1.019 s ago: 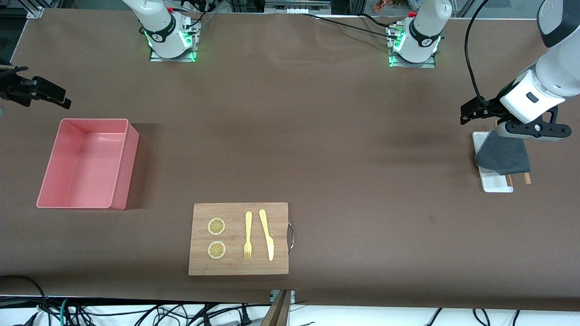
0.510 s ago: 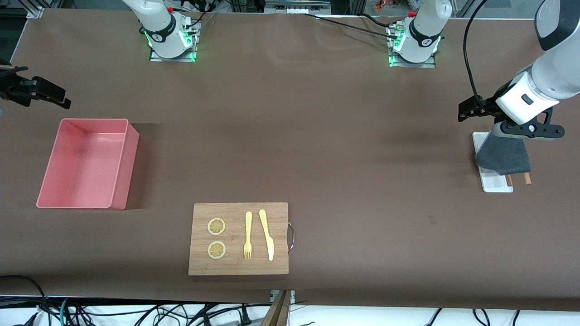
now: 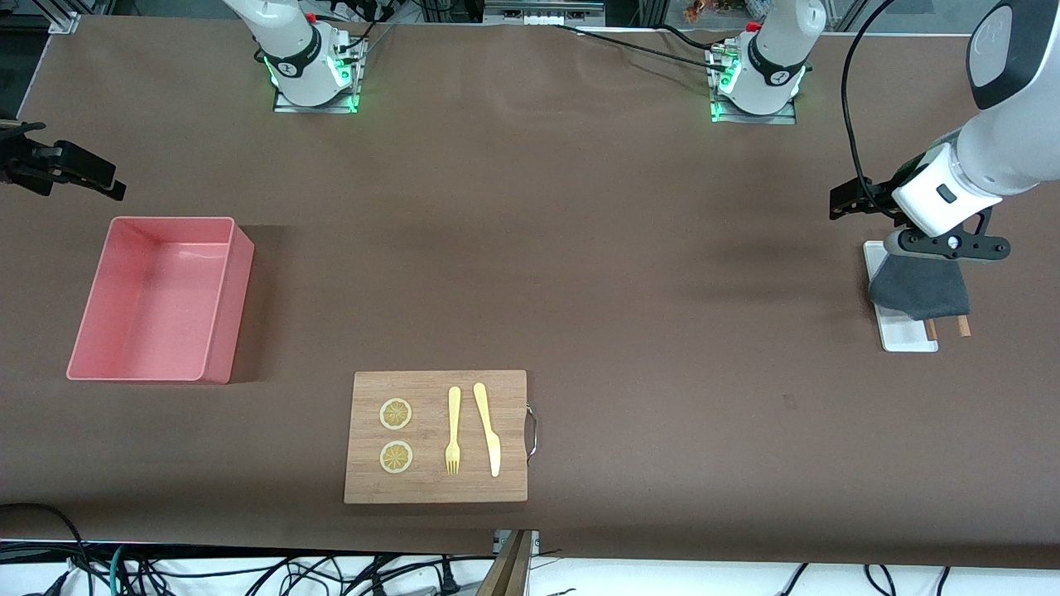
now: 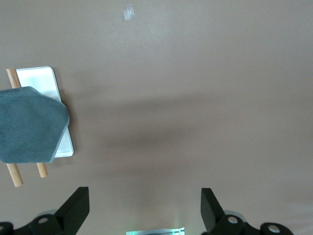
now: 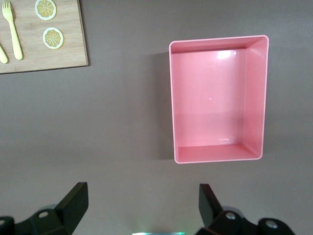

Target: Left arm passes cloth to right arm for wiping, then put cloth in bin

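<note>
Front view, read from the right arm's end of the table across to the left arm's: I saw my right gripper waiting up in the air just off the bin, fingers spread and holding nothing, the bin sitting empty. The wooden board with its fork, knife and lemon slices lay nearer the camera than the bin, toward the table's middle. Well apart from the bin, at the left arm's end, the cloth lay draped over the white tray and two wooden sticks. My left gripper hung over the farther edge of the cloth, fingers spread wide and empty. In the left wrist view the cloth sat off to one side of the open fingers, not between them. I judged the left arm far the nearer one, needing to shift over the cloth before descending.
</note>
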Motion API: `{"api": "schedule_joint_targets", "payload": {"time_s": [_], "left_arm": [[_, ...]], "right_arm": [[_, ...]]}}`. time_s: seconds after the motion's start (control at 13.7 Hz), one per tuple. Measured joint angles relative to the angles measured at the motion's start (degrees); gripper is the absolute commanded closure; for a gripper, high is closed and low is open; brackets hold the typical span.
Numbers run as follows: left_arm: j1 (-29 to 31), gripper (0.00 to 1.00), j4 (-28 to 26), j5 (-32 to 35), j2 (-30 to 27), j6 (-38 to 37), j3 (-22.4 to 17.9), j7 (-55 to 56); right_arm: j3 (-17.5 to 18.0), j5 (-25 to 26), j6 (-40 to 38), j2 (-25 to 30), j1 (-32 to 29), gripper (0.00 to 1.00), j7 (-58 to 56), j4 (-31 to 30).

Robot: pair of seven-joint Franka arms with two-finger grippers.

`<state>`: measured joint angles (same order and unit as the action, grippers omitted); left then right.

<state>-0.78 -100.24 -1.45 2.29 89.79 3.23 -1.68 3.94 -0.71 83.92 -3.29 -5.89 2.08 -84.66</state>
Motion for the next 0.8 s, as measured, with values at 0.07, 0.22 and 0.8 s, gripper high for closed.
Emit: {"api": "schedule_joint_targets", "payload": {"time_s": [0.07,0.22,0.8], "left_arm": [[0.0,0.00,0.0,0.0,0.3,-0.9,0.0,-1.1],[0.0,0.00,0.0,0.1,0.8,-2.8,-0.1,-3.1],[0.1,0.00,1.3,8.1,7.5,-4.3,-0.3,-26.0]], "right_arm": [[-0.1,0.0,0.0,0.0,0.0,0.00,0.0,0.0],[-0.2,0.0,0.0,0.0,0.0,0.00,0.0,0.0],[-0.2,0.0,0.2,0.0,0.0,0.00,0.0,0.0]]}}
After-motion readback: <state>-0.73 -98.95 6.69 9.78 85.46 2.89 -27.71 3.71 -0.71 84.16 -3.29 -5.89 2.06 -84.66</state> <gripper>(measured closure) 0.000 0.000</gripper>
